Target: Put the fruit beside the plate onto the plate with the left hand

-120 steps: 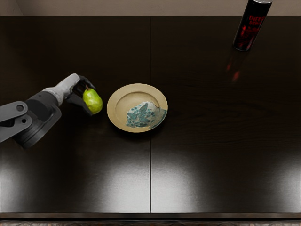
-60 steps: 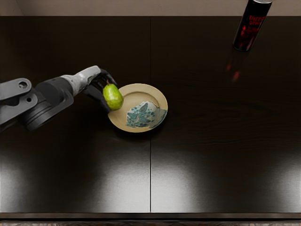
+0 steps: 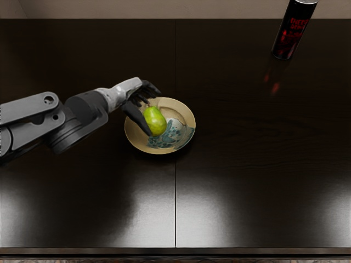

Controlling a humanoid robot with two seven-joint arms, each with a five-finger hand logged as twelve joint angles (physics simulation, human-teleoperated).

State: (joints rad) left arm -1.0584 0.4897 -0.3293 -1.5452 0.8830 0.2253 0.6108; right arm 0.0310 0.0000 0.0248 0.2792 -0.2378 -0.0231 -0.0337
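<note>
The near part of your worktop (image 3: 247, 197) is dark and glossy. Midway back, your left robot hand (image 3: 138, 100) reaches in from the left, fingers opened, letting go of the pear (image 3: 155, 120). The pear is over the left half of the plate (image 3: 185, 114); you can't tell whether they touch. At far right stands a can (image 3: 290, 30).

You're seeing the left hand (image 3: 138, 103) opening its fingers off the green pear (image 3: 155, 121), letting it go over the left half of the tan plate (image 3: 184, 112). A dark red can (image 3: 293, 28) is standing well apart on the black table (image 3: 247, 175).
</note>
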